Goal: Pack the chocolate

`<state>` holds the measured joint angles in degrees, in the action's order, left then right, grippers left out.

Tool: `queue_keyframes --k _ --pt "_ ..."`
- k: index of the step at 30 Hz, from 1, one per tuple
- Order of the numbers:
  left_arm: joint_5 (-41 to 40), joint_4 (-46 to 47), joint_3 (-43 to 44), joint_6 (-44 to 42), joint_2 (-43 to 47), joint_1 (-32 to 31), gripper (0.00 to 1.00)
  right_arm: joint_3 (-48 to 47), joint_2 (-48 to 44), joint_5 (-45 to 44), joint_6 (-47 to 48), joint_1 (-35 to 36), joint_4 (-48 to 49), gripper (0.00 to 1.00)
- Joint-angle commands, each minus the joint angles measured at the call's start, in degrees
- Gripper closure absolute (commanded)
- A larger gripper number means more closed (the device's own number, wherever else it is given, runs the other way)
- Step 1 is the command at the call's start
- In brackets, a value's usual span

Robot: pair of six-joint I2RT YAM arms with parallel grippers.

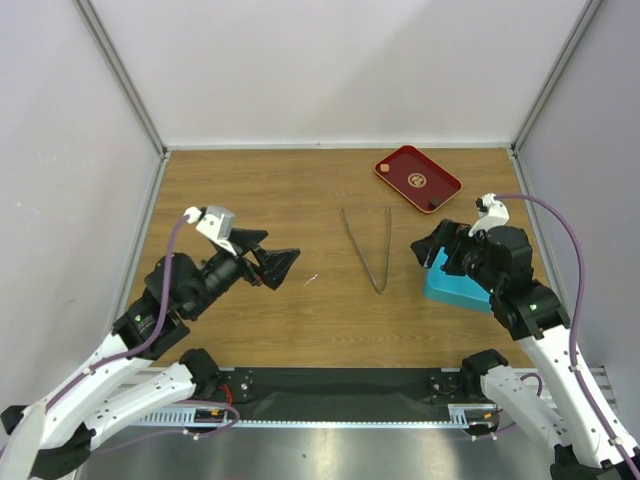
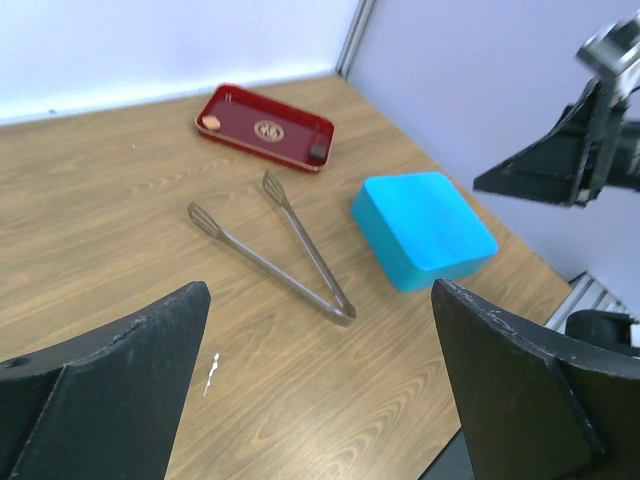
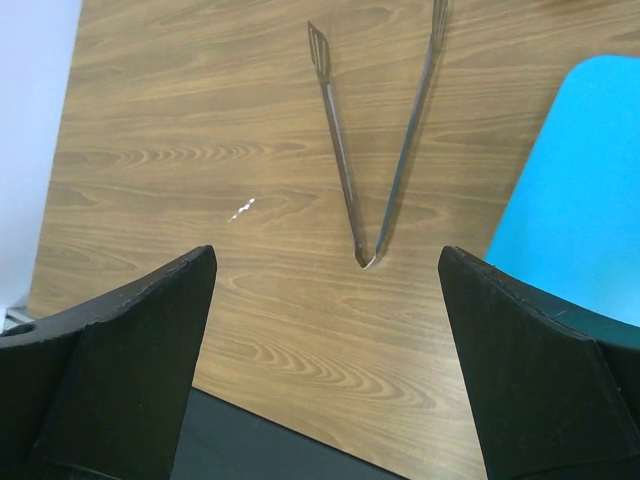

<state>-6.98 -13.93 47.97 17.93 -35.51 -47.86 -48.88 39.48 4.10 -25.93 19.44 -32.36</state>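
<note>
Two pieces of the chocolate show in the dark red tray [image 1: 402,160] [image 2: 240,108] at the back right: a tan one [image 2: 211,122] [image 1: 383,169] at one end and a dark one [image 2: 317,153] at the other. The teal box [image 2: 425,228] [image 1: 458,292] [image 3: 580,190] lies closed on the right of the table. My left gripper [image 1: 276,262] [image 2: 320,390] hovers open over the left-middle of the table, holding nothing. My right gripper [image 1: 432,250] [image 3: 325,370] is open and empty too, above the box's left edge.
Metal tongs [image 1: 368,245] [image 2: 275,245] [image 3: 375,150] lie spread open in a V mid-table between the two grippers. A small white scrap [image 1: 311,279] [image 2: 211,372] [image 3: 242,209] lies left of them. Grey walls enclose the table on three sides.
</note>
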Motion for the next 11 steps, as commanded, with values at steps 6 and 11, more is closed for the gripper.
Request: queue_keyframes --k 6,11 --pt "-2.2 -0.9 -0.3 0.5 2.6 0.2 0.0 -2.0 0.9 2.0 3.7 0.3 -0.2 0.0" --pt "-2.2 -1.5 0.0 -0.1 2.6 0.2 0.0 -1.7 1.3 2.3 2.8 0.2 1.1 0.0"
